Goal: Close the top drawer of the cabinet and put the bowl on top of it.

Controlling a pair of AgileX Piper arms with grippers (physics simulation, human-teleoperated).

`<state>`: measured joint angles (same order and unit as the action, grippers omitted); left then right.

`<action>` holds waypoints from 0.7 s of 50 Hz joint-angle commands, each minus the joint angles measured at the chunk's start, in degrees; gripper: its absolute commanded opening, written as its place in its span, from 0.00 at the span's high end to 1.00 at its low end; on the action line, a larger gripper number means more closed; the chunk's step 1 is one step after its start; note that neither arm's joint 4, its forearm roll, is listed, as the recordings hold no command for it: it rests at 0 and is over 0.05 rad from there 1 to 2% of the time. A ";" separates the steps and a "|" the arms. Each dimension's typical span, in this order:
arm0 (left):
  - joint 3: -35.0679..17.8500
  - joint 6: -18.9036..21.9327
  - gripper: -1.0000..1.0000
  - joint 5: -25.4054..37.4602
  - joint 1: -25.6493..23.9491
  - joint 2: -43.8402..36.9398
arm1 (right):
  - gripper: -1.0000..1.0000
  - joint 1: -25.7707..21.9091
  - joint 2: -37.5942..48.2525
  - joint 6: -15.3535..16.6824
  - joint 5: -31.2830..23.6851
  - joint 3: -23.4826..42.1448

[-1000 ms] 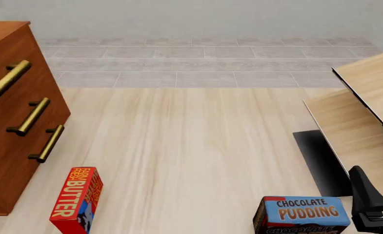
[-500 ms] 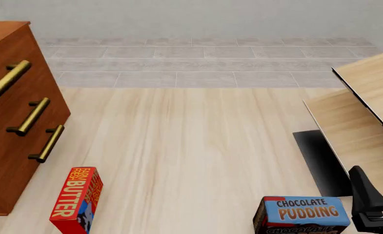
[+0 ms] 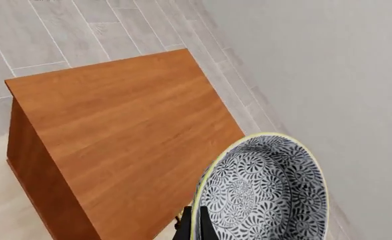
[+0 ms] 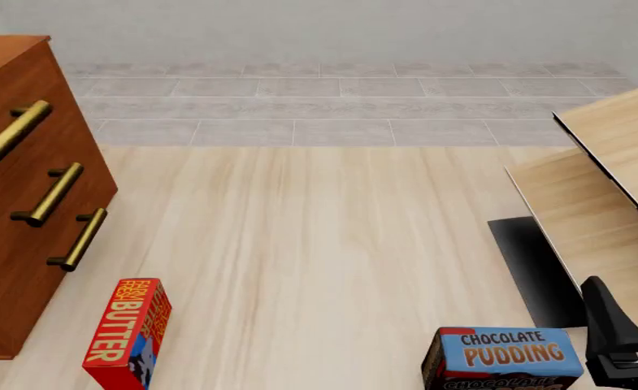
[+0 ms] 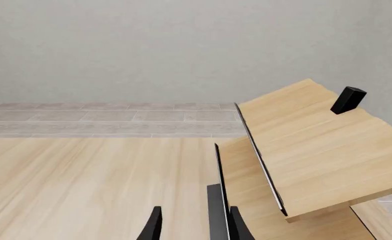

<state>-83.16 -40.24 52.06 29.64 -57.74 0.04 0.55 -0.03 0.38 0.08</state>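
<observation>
We see our left gripper [image 3: 194, 229] clamped on the patterned yellow-rimmed bowl [image 3: 262, 192], the reddish-brown wooden cabinet [image 3: 116, 135] below the jaws; right gripper [image 5: 191, 225] stands parted, empty.

Simulated domestic interior, probably a kitchen or living area. Evidence: pale wood-plank surface [image 4: 319, 244], grey tiled floor [image 4: 330, 97], plain grey wall [image 5: 149, 45], reddish-brown cabinet [image 4: 15, 211], pale light-wood furniture [image 5: 309, 145], grocery boxes: butter box [image 4: 129, 331], pudding box [image 4: 503, 357].
</observation>
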 commanded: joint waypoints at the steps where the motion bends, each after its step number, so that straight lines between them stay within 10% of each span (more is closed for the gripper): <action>1: 2.78 -0.43 1.00 -3.83 1.82 -0.98 | 0.00 -0.03 -0.07 0.02 -0.09 0.04; 35: 5.13 -2.43 1.00 -11.28 5.07 -6.76 | 0.00 -0.01 -0.08 0.00 -0.10 0.04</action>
<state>-79.13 -42.60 43.28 34.17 -63.34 0.04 0.55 -0.03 0.38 0.08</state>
